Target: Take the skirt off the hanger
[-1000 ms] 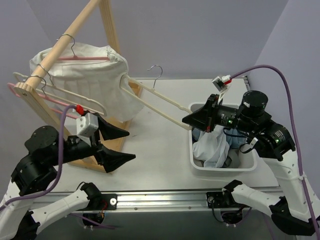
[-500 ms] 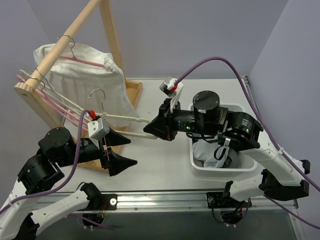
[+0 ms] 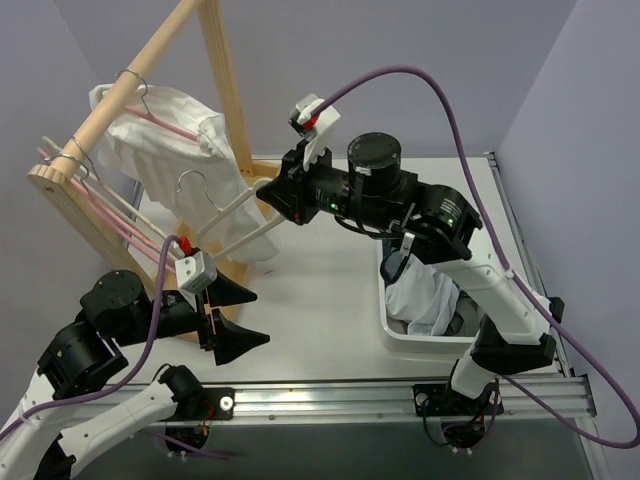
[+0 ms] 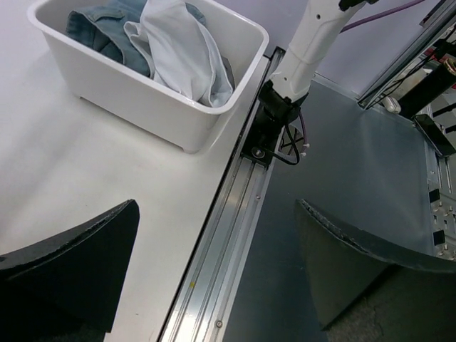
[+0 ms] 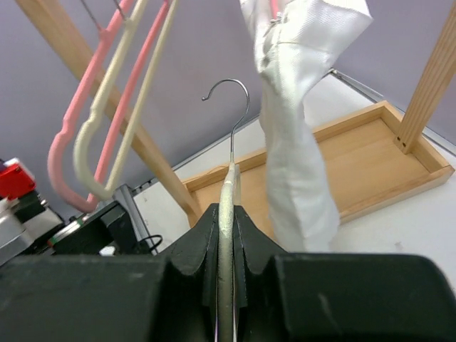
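Observation:
No dark grey skirt shows in any view. Pink hangers [image 3: 100, 205] hang on the wooden rail [image 3: 130, 90]; another pink hanger [image 3: 165, 125] carries a white shirt [image 3: 175, 160]. My right gripper [image 3: 270, 196] is shut on a bare cream hanger [image 3: 240, 205], held beside the rack with its wire hook [image 3: 190, 185] pointing left. In the right wrist view the gripper [image 5: 226, 214] pinches the cream hanger [image 5: 226, 192], with the shirt [image 5: 292, 142] just right of it. My left gripper [image 3: 232, 315] is open and empty over the table's front edge, as the left wrist view [image 4: 214, 278] shows.
A white bin [image 3: 400, 325] at the right holds a light cloth and blue denim [image 4: 100, 28]; it also shows in the left wrist view [image 4: 164, 92]. The rack's wooden base tray [image 5: 342, 157] and slanted posts [image 3: 225, 70] stand at the left. Empty pink [image 5: 68, 135] and cream hangers [image 5: 107, 121] hang nearby.
My right arm has swung left from over the bin to the rack, carrying the cream hanger. The white shirt has bunched up. My left gripper stayed open and shifted slightly.

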Robot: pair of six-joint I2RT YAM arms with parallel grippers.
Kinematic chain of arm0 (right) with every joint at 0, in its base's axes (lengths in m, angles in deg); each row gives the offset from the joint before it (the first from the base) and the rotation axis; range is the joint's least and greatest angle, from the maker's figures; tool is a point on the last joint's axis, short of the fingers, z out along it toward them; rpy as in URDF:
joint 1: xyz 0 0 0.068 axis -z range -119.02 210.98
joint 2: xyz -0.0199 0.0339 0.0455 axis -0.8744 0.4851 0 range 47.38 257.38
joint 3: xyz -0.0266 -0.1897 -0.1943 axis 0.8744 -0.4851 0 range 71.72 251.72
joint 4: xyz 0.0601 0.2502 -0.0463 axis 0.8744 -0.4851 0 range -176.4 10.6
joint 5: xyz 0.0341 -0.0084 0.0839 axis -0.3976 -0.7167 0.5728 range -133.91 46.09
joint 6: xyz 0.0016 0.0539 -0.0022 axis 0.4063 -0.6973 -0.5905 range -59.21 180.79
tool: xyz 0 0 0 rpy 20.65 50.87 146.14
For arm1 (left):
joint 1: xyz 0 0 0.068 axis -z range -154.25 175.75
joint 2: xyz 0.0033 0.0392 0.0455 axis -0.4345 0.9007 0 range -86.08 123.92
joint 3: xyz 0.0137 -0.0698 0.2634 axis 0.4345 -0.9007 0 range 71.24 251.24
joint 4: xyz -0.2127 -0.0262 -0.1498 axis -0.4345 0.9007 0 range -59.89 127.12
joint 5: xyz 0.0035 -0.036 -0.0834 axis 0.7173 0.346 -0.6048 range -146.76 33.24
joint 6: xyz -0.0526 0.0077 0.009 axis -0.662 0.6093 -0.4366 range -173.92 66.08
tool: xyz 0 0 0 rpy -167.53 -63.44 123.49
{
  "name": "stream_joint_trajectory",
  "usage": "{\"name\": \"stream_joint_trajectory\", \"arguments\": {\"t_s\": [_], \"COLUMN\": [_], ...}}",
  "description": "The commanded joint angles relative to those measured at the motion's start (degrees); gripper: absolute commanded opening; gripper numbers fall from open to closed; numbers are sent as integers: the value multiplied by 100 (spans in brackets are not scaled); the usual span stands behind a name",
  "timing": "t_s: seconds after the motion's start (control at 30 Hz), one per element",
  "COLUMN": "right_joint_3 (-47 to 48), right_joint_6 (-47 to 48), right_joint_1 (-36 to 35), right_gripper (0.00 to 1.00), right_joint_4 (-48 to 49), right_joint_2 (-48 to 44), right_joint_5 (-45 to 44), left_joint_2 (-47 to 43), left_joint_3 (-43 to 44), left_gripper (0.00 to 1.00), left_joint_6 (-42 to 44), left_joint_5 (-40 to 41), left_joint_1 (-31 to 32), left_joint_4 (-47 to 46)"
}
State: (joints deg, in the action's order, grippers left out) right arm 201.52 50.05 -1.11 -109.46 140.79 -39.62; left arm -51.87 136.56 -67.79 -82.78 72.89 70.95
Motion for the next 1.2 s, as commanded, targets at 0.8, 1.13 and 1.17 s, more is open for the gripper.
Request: {"name": "stream_joint_trajectory", "arguments": {"t_s": [0.8,1.13,1.17], "right_joint_3": [635,1328,1355], "right_joint_6": [731,898,925], "right_joint_1": [-67,-120,-128], "right_gripper": [0,0,0], "right_joint_4": [2512,2752,2769], "right_joint_2": [424,1126,1162], "right_joint_5": [-183,-262,-297], "left_joint_2": [-416,-521,-539], "left_joint_3": [-634,-757,-766], "left_gripper": [100,100,100], "left_joint_6": [-353,-432,-450], "left_joint_5": [-184,-184,-175], "left_joint_1": [6,6,6], "left_joint_4": [-401,-454,-463]}}
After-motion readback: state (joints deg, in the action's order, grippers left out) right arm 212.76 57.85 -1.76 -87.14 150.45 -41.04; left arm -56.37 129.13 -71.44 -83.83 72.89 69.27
